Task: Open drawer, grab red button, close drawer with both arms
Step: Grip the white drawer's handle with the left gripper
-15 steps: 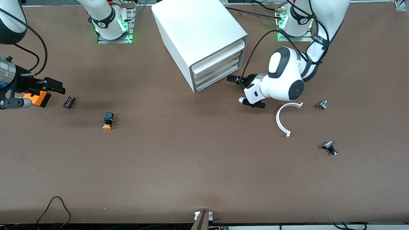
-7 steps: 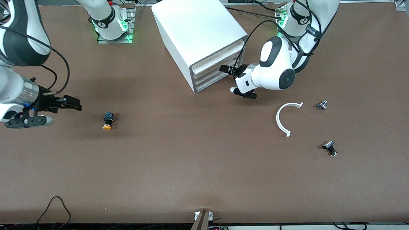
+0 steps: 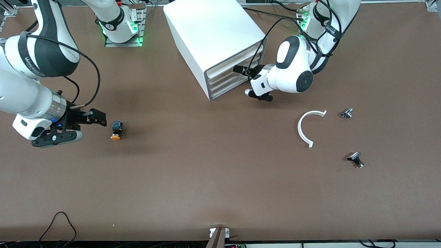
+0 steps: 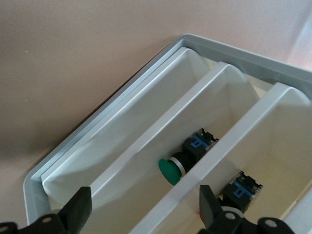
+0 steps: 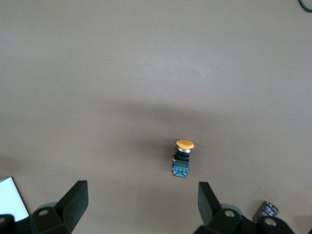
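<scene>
The white cabinet (image 3: pixel 209 25) holds three alike cream-fronted drawers (image 3: pixel 229 81), all pushed in. My left gripper (image 3: pixel 240 70) is open and empty right in front of the drawer fronts. In the left wrist view my left gripper (image 4: pixel 145 214) frames two drawers. One holds a green-capped button (image 4: pixel 171 170). The drawer (image 4: pixel 234 134) beside it holds a dark blue button body (image 4: pixel 242 187); its cap is mostly hidden, with a trace of red by my fingertip. My right gripper (image 3: pixel 100 119) is open and empty, high over the table toward the right arm's end.
An orange-yellow capped button (image 3: pixel 115 130) lies just past my right gripper (image 5: pixel 141 204) and shows in the right wrist view (image 5: pixel 183 156). A white curved piece (image 3: pixel 304 130) and two small metal parts (image 3: pixel 347 113) (image 3: pixel 355 159) lie toward the left arm's end.
My left gripper has moved up to the drawer fronts. My right arm has swung in from the table's end toward the orange-yellow button, covering the orange box and the small dark part.
</scene>
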Robot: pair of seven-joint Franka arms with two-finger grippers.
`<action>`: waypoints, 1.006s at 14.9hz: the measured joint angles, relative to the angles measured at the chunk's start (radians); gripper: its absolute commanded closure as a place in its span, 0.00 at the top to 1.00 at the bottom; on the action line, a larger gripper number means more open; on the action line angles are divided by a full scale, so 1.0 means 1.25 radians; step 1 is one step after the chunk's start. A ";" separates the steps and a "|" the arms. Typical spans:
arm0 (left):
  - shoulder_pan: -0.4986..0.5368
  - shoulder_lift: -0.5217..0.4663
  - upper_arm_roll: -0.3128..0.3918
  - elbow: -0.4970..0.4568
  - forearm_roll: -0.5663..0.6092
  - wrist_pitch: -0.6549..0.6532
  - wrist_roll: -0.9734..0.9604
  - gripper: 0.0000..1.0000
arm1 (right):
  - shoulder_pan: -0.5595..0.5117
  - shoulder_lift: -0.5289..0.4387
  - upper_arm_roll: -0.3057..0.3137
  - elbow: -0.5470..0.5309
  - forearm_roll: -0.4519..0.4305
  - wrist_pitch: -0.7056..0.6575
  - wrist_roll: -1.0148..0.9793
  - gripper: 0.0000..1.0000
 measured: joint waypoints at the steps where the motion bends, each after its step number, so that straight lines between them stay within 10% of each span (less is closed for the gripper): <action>1: 0.001 0.000 0.000 -0.003 -0.005 0.006 0.001 0.38 | 0.006 0.006 0.000 0.003 0.000 0.007 0.000 1.00; 5: 0.002 -0.010 -0.007 0.003 -0.026 0.006 0.004 0.34 | 0.018 0.021 0.000 0.015 0.000 0.019 0.000 1.00; 6: 0.002 -0.013 -0.009 0.004 -0.029 0.006 0.004 0.67 | 0.020 0.024 0.000 0.019 0.000 0.019 0.000 1.00; 8: 0.003 -0.016 -0.009 0.003 -0.029 0.005 0.003 0.99 | 0.022 0.026 0.000 0.023 0.000 0.019 0.000 1.00; 15: 0.011 -0.012 -0.003 -0.031 -0.072 0.006 0.005 0.99 | 0.024 0.033 0.000 0.024 0.000 0.020 0.000 1.00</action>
